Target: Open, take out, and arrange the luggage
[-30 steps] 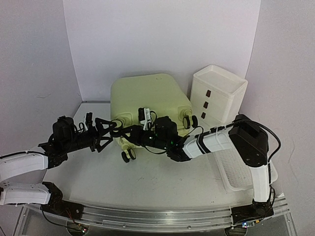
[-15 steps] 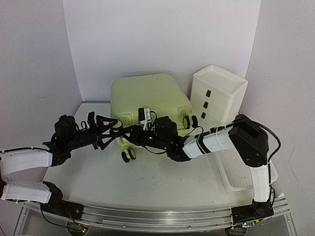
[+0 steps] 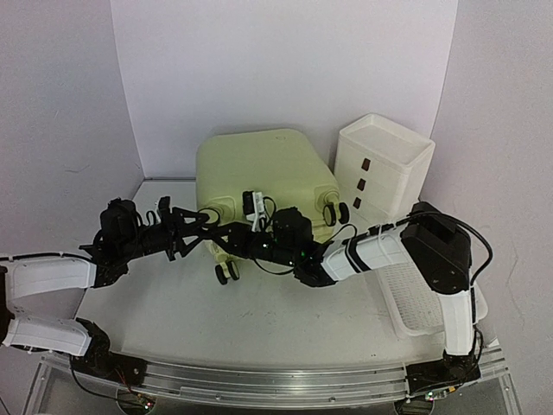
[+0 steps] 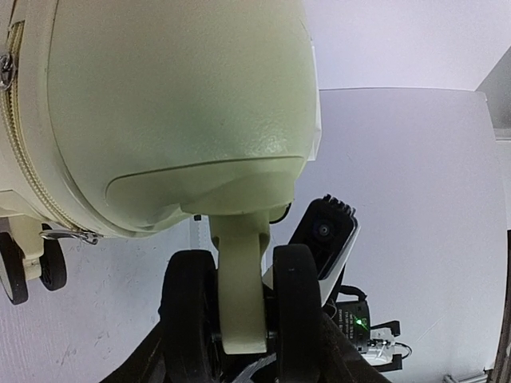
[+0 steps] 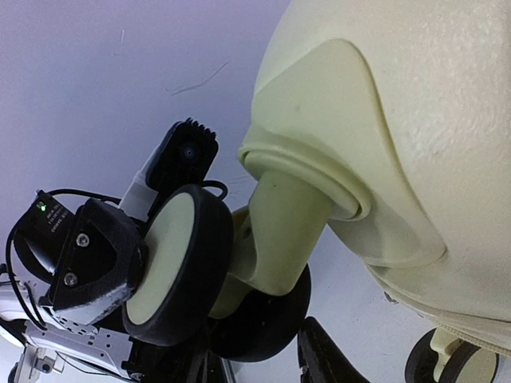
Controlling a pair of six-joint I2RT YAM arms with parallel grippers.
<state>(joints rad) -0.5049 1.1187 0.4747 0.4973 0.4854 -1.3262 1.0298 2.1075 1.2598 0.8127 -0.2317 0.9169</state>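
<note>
Reaching in from both sides, the two arms meet low over the table (image 3: 173, 303). On the near right, a white basket (image 3: 416, 303) lies on the table, partly under the right arm.

Further in, the left gripper (image 3: 192, 229) and the right gripper (image 3: 238, 240) face each other at the same caster (image 4: 239, 311). This caster is a double black wheel on a pale yellow-green stem, at the near left corner of the luggage (image 3: 259, 169).

In the left wrist view, one dark finger shows at each side of the wheel pair, very close to it. In the right wrist view, the wheel also sits between the two fingers. For both grippers I cannot tell if the fingers press the wheel or only stand beside it.

A second caster (image 3: 226, 272) is just in front of them.

The luggage lies flat in the middle of the table, with its wheel end toward the arms. Its zipper (image 4: 20, 152) is closed where it shows.

Farther back on the right, a white drawer box (image 3: 380, 164) stands just beside the luggage.
</note>
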